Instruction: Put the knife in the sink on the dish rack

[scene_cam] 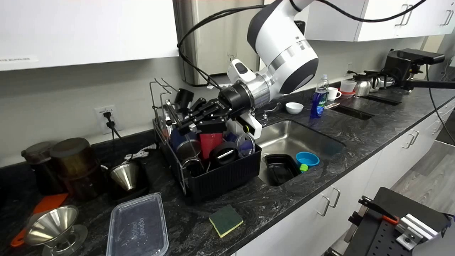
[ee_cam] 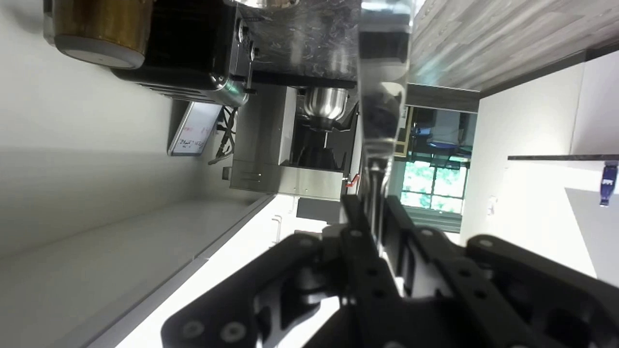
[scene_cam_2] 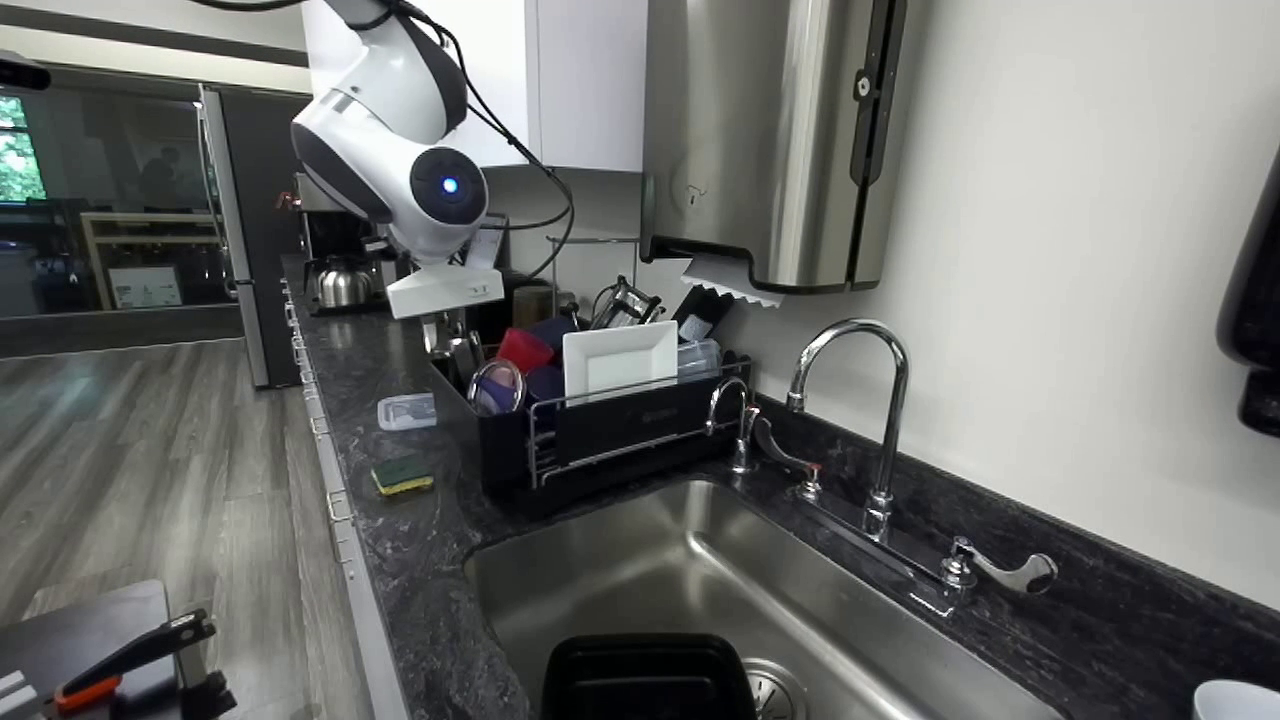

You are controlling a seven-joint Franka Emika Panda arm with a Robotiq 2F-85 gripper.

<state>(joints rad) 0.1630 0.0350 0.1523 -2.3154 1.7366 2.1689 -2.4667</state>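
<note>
The knife [ee_cam: 379, 121] is clamped between the fingers [ee_cam: 357, 241]; in the wrist view its shiny metal runs from their tips to the upper edge, full of reflections. The arm [scene_cam: 284, 58] holds it at the dish rack [scene_cam: 227, 179], with the fingers above its load and pointing along the wall [scene_cam: 71, 106], away from the sink [scene_cam: 284, 140]. Whether the knife touches anything in the dish rack I cannot tell. In an exterior view the white housing [scene_cam_2: 445, 290] at the arm's end hides the fingers.

The dish rack stands on the dark tabletop [scene_cam: 270, 199], just beside the sink, and holds a red cup [scene_cam: 210, 144], a dark blue cup [scene_cam: 180, 138] and, on the side facing the sink, a white square plate [scene_cam_2: 620, 358] leaning nearly upright. In the sink lie a black tray [scene_cam: 282, 169] and a blue bowl [scene_cam: 307, 159], close together, with a small green thing [scene_cam: 303, 168] beside the bowl. The chrome faucet [scene_cam_2: 890, 430] arches over the sink from the wall side.

On the tabletop a green and yellow sponge [scene_cam: 226, 219] lies near the front edge, and a clear lidded container [scene_cam: 138, 225] lies farther from the sink. A white bowl [scene_cam: 294, 107] and a blue bottle [scene_cam: 317, 106] stand past the sink, on the side away from the dish rack
</note>
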